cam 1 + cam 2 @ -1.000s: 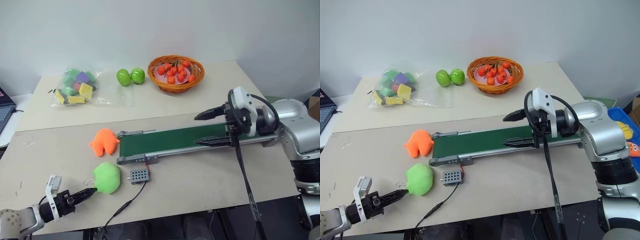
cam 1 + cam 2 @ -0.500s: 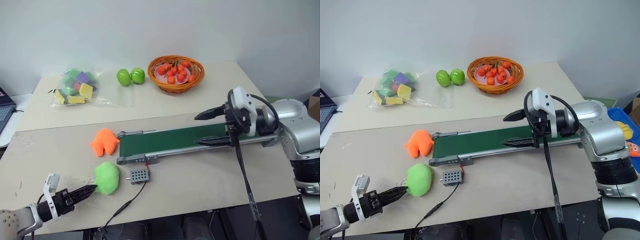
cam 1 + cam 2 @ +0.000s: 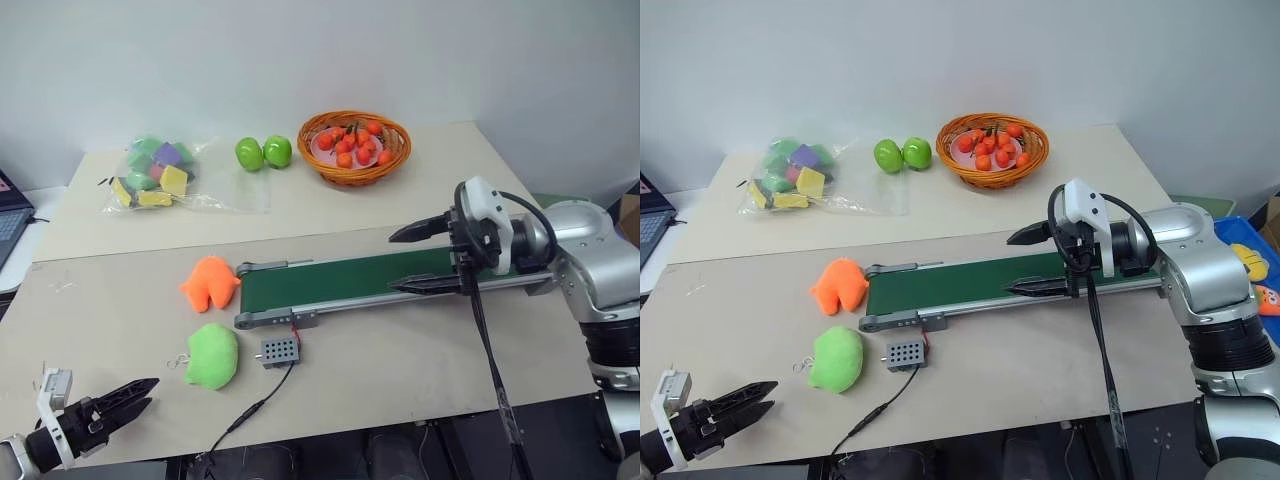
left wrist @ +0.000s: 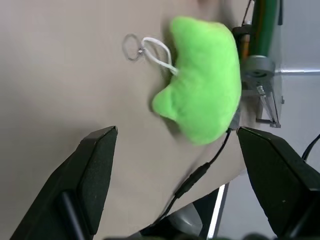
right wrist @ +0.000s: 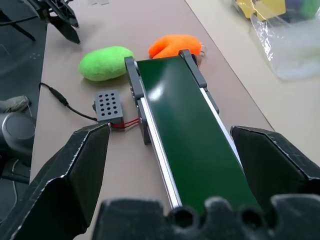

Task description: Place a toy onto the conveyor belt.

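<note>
1. One green toy (image 3: pixel 212 356) lies flat on the table (image 3: pixel 120 300), clear of the belt (image 3: pixel 340 281); it sits just beside the control box (image 3: pixel 278 350) and near the orange plush (image 3: pixel 208 284). Its long axis runs from the table's near edge towards the belt, tilted a little to the robot's right at the far end. A white loop with a small ring (image 4: pixel 133 47) trails from its left side.
2. The belt is a long dark-green strip in a grey frame, running left to right across the pale table. A wire (image 3: pixel 255 408) runs from the box to the near edge.
3. At the back stand two green apples (image 3: pixel 263 152), a wicker basket (image 3: pixel 354 146) of small orange fruit, and a clear bag (image 3: pixel 155 175) of coloured blocks. A plain pale wall rises behind.
4. The left gripper (image 3: pixel 128 397) hangs at the table's near left corner, fingers spread wide, empty, apart from the toy and pointing at it.
5. The right gripper (image 3: pixel 412 259) hovers over the belt's right stretch, fingers wide apart, holding nothing.
</note>
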Action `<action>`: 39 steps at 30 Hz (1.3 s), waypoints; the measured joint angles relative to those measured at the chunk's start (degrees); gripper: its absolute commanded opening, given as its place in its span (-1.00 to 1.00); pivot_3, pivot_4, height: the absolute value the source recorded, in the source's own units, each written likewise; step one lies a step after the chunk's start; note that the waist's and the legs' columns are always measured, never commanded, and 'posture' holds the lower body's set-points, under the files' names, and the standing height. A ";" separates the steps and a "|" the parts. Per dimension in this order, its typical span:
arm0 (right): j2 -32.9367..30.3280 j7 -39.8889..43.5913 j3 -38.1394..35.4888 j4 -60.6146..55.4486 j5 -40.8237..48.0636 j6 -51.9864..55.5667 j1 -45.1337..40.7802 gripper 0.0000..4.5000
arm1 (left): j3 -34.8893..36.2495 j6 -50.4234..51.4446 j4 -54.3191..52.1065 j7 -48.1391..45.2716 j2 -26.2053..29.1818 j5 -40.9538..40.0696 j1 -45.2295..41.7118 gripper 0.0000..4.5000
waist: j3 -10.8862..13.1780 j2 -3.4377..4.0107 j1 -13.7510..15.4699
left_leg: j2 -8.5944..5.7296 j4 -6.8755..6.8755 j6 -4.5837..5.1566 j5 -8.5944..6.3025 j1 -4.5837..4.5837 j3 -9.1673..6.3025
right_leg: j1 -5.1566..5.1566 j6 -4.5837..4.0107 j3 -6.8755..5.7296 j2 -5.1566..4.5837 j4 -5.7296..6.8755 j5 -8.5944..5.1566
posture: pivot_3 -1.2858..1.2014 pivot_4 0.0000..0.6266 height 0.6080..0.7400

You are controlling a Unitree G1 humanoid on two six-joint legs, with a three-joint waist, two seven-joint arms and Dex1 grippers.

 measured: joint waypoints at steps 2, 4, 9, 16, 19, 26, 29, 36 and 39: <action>0.06 0.04 0.03 0.00 0.00 0.00 -0.02 1.00 | -1.06 -0.71 0.35 -0.03 -0.64 0.32 -0.70 0.81 | 0.00 0.00 0.02 | 0.00 0.01 0.00 0.00 0.01 0.00 | 0.02 0.00 0.00 0.00 0.00 0.01 | 0.03 -0.52 1.00; 0.01 0.25 0.03 0.00 0.00 0.01 -0.06 1.00 | -2.95 -2.08 1.23 -0.26 -2.03 0.88 -2.36 0.81 | 0.00 0.00 -0.05 | 0.00 0.00 0.00 0.00 0.01 0.00 | 0.02 -0.01 0.01 0.00 0.00 0.01 | 0.03 -0.52 1.00; -1.35 0.91 0.02 -0.02 0.01 0.11 -0.20 1.00 | -5.84 -4.79 4.17 -1.69 -3.61 2.03 -6.73 0.81 | -0.01 0.02 0.00 | -0.01 0.01 -0.01 0.01 0.03 0.00 | 0.02 -0.02 0.01 -0.03 0.01 0.01 | 0.03 -0.52 1.00; -3.57 1.46 -0.15 -0.23 0.07 1.00 -0.51 1.00 | -9.04 -8.38 7.20 -4.24 -5.38 3.50 -9.62 0.81 | -0.13 0.21 0.23 | -0.02 0.00 0.00 0.00 0.16 0.01 | 0.18 -0.01 0.01 -0.04 0.00 0.01 | 0.03 -0.52 1.00; -4.47 1.50 -0.25 -0.42 0.14 1.34 -0.53 1.00 | -10.63 -9.68 9.02 -5.55 -5.78 4.32 -10.69 0.81 | -0.22 0.43 0.53 | -0.03 -0.01 0.08 -0.05 0.39 0.02 | 0.42 -0.01 0.01 -0.07 -0.02 0.01 | 0.03 -0.52 1.00; -5.49 1.45 -1.35 -1.65 0.67 2.32 -0.47 1.00 | -12.85 -10.91 10.89 -6.87 -6.96 6.14 -13.42 0.81 | -0.39 0.73 1.51 | -0.14 0.00 0.19 -0.09 0.62 0.13 | 0.67 0.05 0.01 -0.25 0.03 0.02 | 0.03 -0.52 1.00; -5.63 1.36 -1.46 -2.39 0.85 2.66 -0.23 1.00 | -14.54 -10.10 9.70 -6.46 -8.90 6.06 -15.18 0.81 | -0.40 0.73 1.50 | -0.14 0.00 0.11 -0.05 0.61 0.14 | 0.64 0.06 0.01 -0.26 0.03 0.03 | 0.03 -0.52 1.00; -6.44 0.96 -1.99 -2.92 1.13 3.54 0.59 1.00 | -16.06 -5.58 5.64 -3.06 -11.38 4.71 -16.47 0.81 | -0.39 0.72 1.11 | -0.12 -0.01 0.18 -0.10 0.58 0.27 | 0.52 0.06 0.02 -0.26 -0.04 0.03 | 0.03 -0.52 1.00; -6.49 0.86 -2.17 -3.33 1.14 3.61 0.73 1.00 | -15.89 -4.52 4.97 -1.58 -11.49 4.18 -16.47 0.81 | -0.38 0.71 1.09 | -0.11 -0.01 0.19 -0.10 0.58 0.30 | 0.51 0.07 0.02 -0.25 -0.05 0.02 | 0.03 -0.52 1.00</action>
